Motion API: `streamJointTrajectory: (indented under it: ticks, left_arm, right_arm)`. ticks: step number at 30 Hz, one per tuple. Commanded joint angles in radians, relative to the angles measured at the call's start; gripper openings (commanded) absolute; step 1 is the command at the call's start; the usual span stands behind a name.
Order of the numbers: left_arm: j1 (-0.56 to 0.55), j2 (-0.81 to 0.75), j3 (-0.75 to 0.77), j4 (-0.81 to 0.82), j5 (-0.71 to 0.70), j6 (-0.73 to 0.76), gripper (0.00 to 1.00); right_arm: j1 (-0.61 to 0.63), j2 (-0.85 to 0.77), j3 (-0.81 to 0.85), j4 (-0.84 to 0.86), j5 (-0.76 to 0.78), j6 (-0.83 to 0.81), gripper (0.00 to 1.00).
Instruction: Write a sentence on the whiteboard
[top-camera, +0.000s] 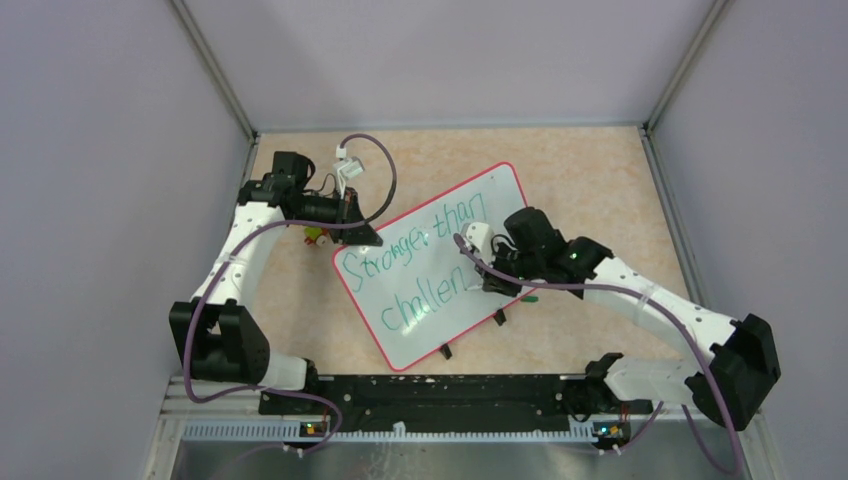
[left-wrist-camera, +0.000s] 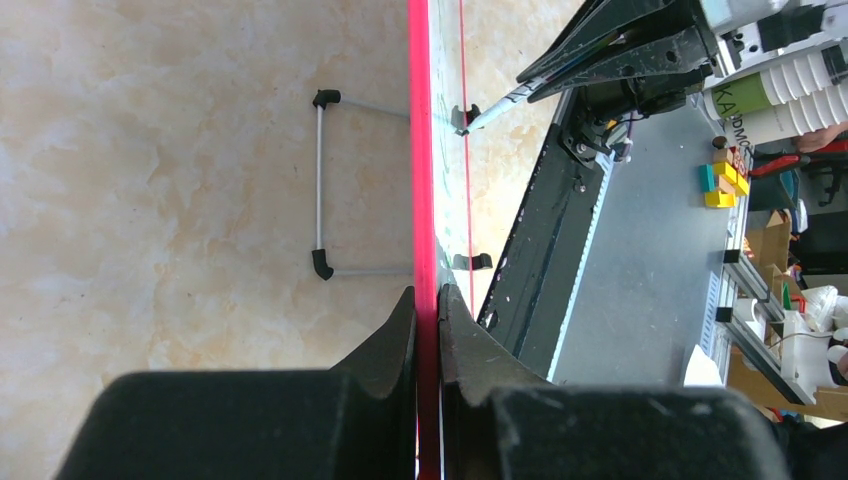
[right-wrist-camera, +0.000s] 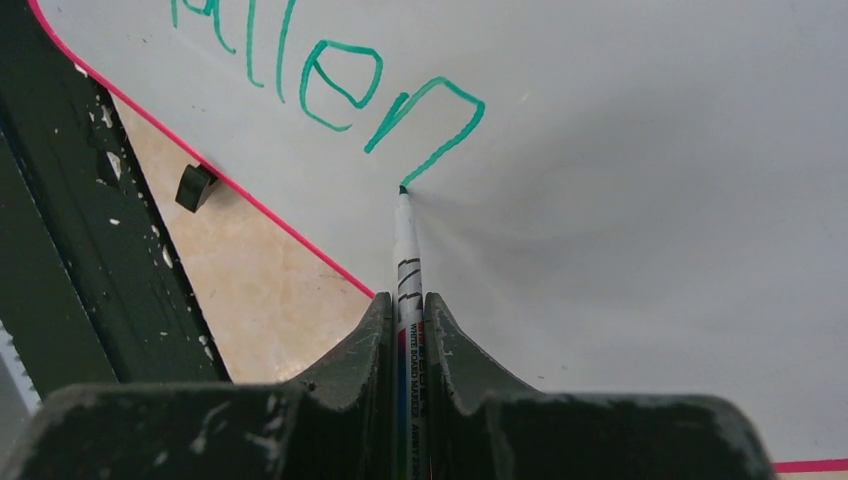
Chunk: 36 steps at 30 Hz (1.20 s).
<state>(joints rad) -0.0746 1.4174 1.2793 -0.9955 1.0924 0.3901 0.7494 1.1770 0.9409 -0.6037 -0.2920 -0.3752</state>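
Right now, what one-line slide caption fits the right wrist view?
Right gripper pinches a marker, its tip touching the whiteboard at the end of the unfinished green sentence.

Green marker writing on the whiteboard gives the sentence so far: "Stronger than" on the upper line and "challen" below it, the last stroke unfinished. The marker has "WHITE BOARD MARKER" printed along its barrel. Off the tabletop, a stack of green-and-white paper cups carries black letters starting "KA"; the rest is unreadable.
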Motion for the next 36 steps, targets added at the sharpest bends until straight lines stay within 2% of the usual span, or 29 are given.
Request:
streamJointTrajectory:
  ticks: [1,10,20,36]
  left_arm:
    - [-0.021,-0.014,0.026,0.041,-0.025,0.072,0.0]
    - [-0.021,-0.012,0.028,0.042,-0.022,0.07,0.0]
    - [-0.021,-0.017,0.025,0.04,-0.019,0.072,0.0]
    - [-0.021,-0.018,0.025,0.041,-0.016,0.07,0.0]
  right_arm:
    - [-0.013,-0.01,-0.021,0.002,-0.008,-0.025,0.0]
    - [-0.013,-0.046,0.031,-0.018,-0.082,0.038,0.0]
    - [-0.069,-0.059,0.037,0.004,-0.024,0.059,0.0]
    - [-0.084,-0.024,0.086,0.036,0.047,0.068,0.0]
